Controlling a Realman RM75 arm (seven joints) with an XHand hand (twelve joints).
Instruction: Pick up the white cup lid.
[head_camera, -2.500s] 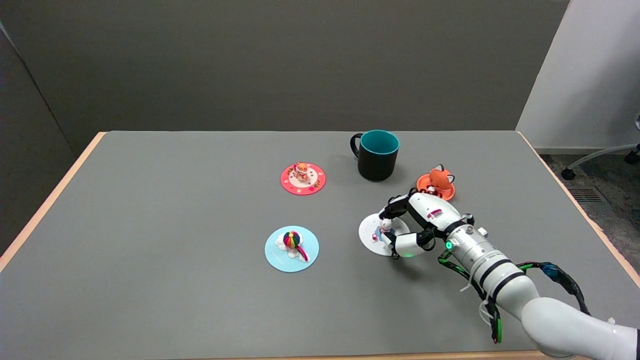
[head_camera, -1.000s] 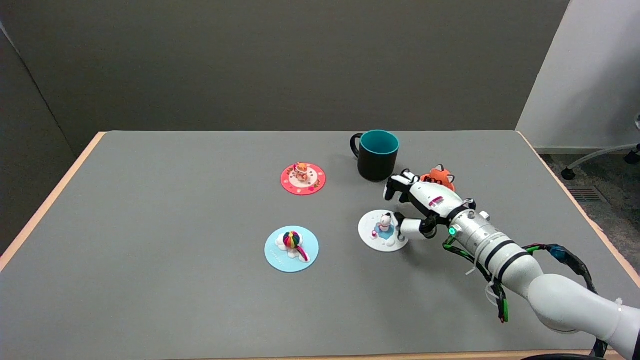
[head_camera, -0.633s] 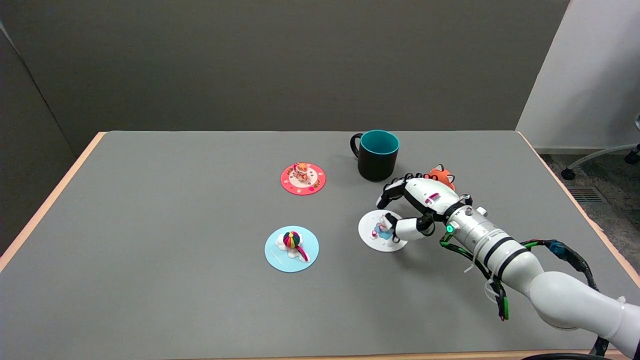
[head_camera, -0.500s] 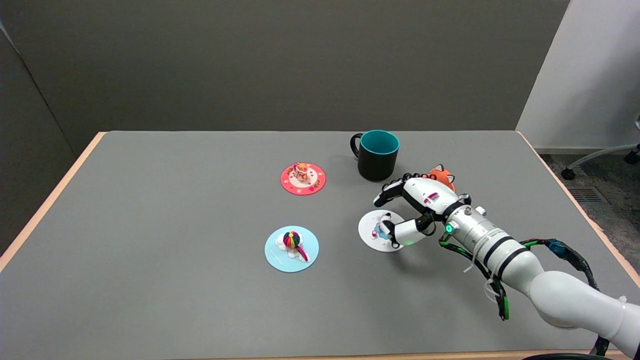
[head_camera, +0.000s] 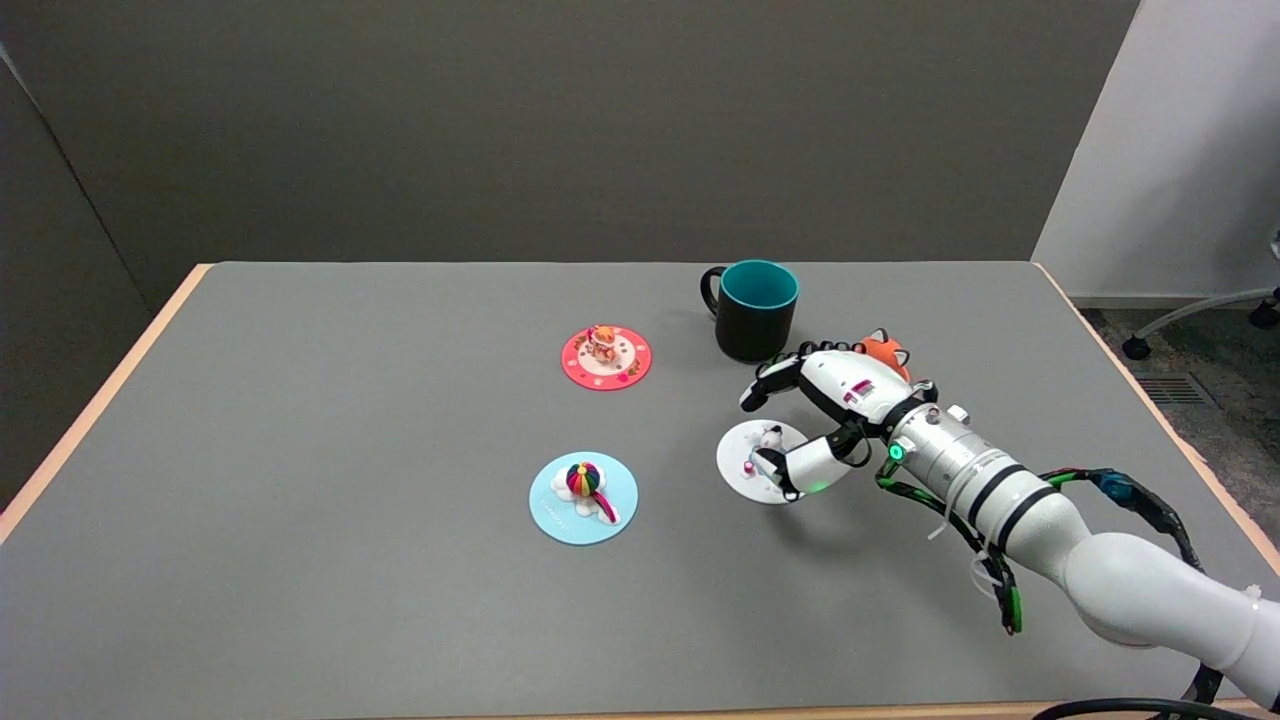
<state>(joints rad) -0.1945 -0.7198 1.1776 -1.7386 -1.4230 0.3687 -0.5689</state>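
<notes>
Fingers (head_camera: 762, 385) of the right hand (head_camera: 815, 415) have spread wide above the white cup lid (head_camera: 745, 460), thumb held above it; no grip yet, lid flat on table (head_camera: 300, 500).

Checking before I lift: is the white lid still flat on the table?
Yes, flat: the white lid lies on the table, with the open right hand over it.

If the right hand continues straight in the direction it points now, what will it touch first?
Probably nothing soon. The right hand points left, over the white cup lid; beyond that the pink lid lies on the grey table. The blue lid lies off to one side, though depth is unclear.
</notes>
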